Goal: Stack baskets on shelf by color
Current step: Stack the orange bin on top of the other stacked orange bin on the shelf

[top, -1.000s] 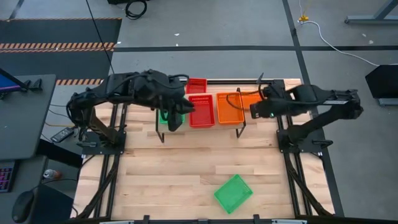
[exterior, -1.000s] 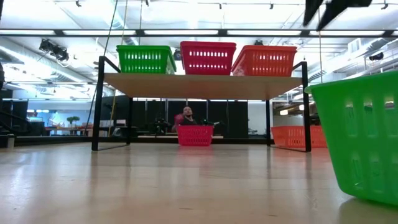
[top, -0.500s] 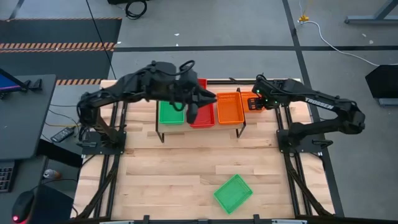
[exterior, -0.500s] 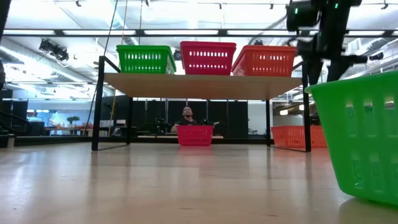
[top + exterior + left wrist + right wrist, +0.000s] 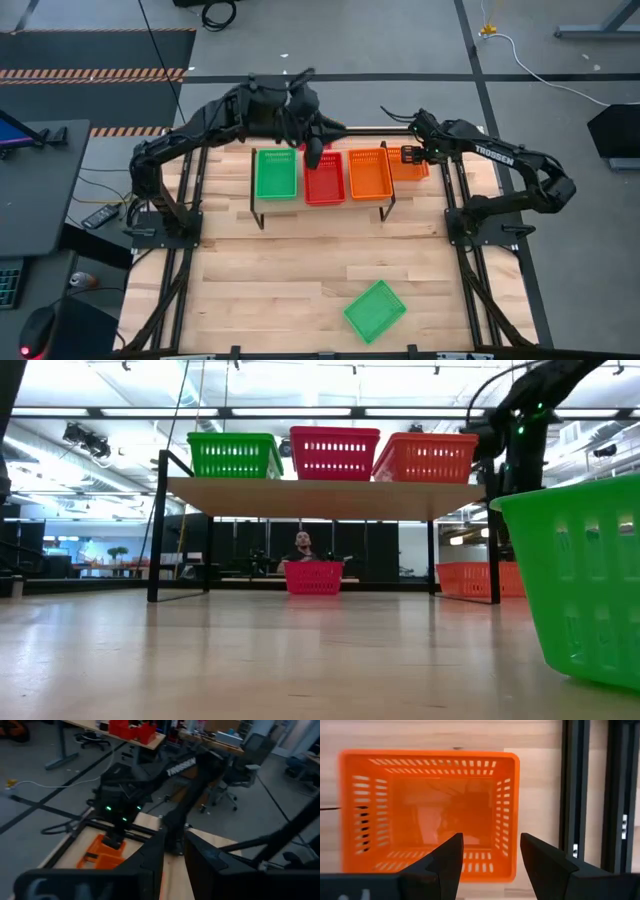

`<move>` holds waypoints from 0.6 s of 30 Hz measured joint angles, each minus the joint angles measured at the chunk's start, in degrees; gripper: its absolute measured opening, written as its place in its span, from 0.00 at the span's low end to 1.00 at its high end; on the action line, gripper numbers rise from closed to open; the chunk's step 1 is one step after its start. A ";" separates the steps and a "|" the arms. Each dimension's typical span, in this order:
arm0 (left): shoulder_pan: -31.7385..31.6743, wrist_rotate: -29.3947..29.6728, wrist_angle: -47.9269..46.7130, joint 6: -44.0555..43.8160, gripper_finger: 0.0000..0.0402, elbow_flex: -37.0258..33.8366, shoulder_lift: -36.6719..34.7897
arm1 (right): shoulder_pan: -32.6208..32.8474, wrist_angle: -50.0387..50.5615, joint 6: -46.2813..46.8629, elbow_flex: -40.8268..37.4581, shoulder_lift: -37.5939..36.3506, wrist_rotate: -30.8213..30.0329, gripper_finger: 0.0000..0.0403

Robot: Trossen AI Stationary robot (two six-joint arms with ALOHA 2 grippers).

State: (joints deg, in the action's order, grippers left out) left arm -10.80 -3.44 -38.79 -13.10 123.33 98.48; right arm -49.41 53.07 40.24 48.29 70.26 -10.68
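White lettering reading TROSSEN runs along the right arm (image 5: 495, 153), right of centre in the high view; the same white word turns up on that arm (image 5: 181, 766) at upper centre of the left wrist view, tilted there but legible, and that's all the readable text

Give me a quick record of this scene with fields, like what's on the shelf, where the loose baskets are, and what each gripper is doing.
shelf: green basket, red basket and orange basket side by side on top
loose on table: green basket near the front; orange basket behind the shelf's right end; red basket behind the shelf
left gripper: over the back of the shelf's red basket, holding nothing visible
right gripper: open, above the loose orange basket, not gripping it
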 joint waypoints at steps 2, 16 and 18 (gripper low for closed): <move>-1.28 -0.49 0.83 -0.46 0.20 0.00 0.00 | -0.44 -0.67 -0.64 -0.86 1.37 0.16 0.51; -2.13 -4.90 1.26 -3.33 0.20 0.00 -0.07 | -0.94 -10.49 1.80 -1.59 10.10 3.94 0.49; -2.11 -7.10 -0.25 -4.39 0.20 0.00 -0.27 | -1.07 -10.85 1.96 -1.59 12.44 4.65 0.48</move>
State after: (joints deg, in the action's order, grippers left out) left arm -12.91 -10.54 -39.04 -17.49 123.33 98.20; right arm -50.48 42.23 42.20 46.70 82.70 -6.03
